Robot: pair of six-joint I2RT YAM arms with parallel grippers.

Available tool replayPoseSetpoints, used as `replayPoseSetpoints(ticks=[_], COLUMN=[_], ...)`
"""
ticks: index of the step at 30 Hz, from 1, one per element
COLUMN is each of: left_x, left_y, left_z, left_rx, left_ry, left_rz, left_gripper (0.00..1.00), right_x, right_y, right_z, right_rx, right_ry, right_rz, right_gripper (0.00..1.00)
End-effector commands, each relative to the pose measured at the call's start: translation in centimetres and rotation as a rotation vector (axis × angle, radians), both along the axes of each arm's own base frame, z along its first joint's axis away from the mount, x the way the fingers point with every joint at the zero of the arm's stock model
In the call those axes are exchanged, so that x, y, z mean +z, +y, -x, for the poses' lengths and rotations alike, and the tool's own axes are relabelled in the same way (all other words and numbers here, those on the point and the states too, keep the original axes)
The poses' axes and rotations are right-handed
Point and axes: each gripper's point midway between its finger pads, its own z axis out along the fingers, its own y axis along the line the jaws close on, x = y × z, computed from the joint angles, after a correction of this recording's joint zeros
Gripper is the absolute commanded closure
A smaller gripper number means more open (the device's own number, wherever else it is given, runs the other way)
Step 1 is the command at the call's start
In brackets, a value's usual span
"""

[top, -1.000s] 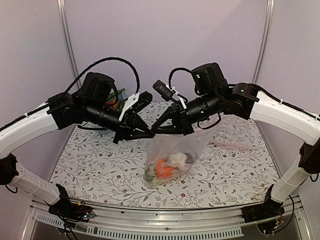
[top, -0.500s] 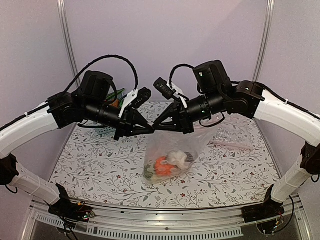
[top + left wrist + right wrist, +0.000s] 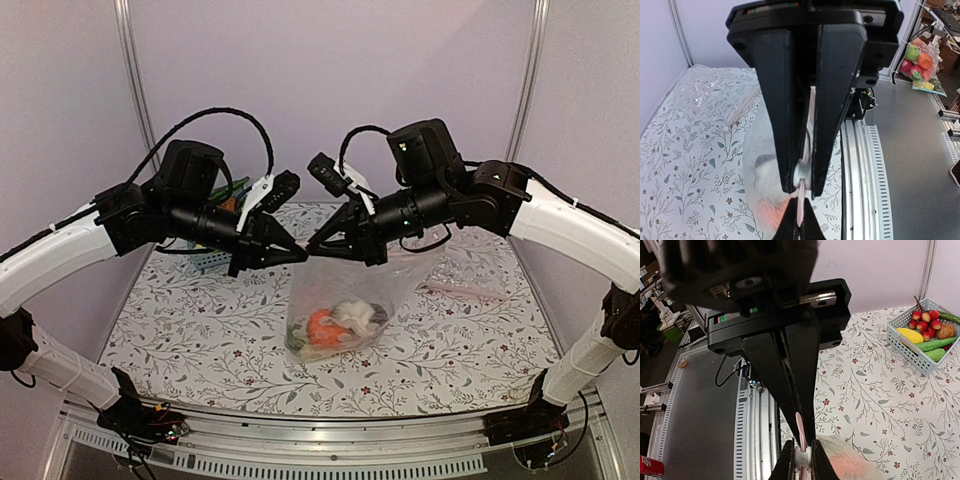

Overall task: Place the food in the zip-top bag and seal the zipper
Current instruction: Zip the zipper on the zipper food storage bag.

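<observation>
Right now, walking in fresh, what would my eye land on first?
The left gripper and right gripper meet tip to tip at the centre, both pinching the top edge of a clear zip-top bag. Bright orange and white toy food shows through it. A basket of produce sits at the back left.

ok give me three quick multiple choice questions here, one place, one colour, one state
1. Where is the orange food? A in a metal pot B inside the bag C on the floor
2. What colour is the bag's closure strip? A pink B green C black
3. How is the bag held? A lying flat, untouched B by one gripper only C pinched at its top edge by both grippers

Answers: 1 B, it shows through the clear plastic. 2 A, pink shows in both wrist views. 3 C, the left gripper and right gripper are both shut on that edge.
</observation>
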Motion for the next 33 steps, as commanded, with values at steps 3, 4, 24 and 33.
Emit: replayPoseSetpoints(ticks=[3,4,24,33], left_x=[-0.8,-0.9,-1.9,-1.9], left_y=[3.3,3.4,4.7,6.0], left_z=[-3.1,-3.1,-6.7,-8.9], left_rx=[0.163,0.165,0.317,0.417], left_ry=[-0.013,-0.011,0.001,0.021], left_rz=[-0.072,-0.072,-0.115,-0.11], left_gripper=[1.0,1.0,1.0,1.0], right_x=[-1.2,-1.1,-1.9,-1.9], right_y=[-4.4,-4.5,-4.6,-5.2], right_z=[1.3,1.4,0.6,0.1], right_rx=[-0.049,-0.048,-0.101,-0.146], right_ry=[0.058,0.057,0.063,0.049], right_rz=[0.127,0.125,0.136,0.14], right_gripper=[0.9,0.9,0.89,0.89])
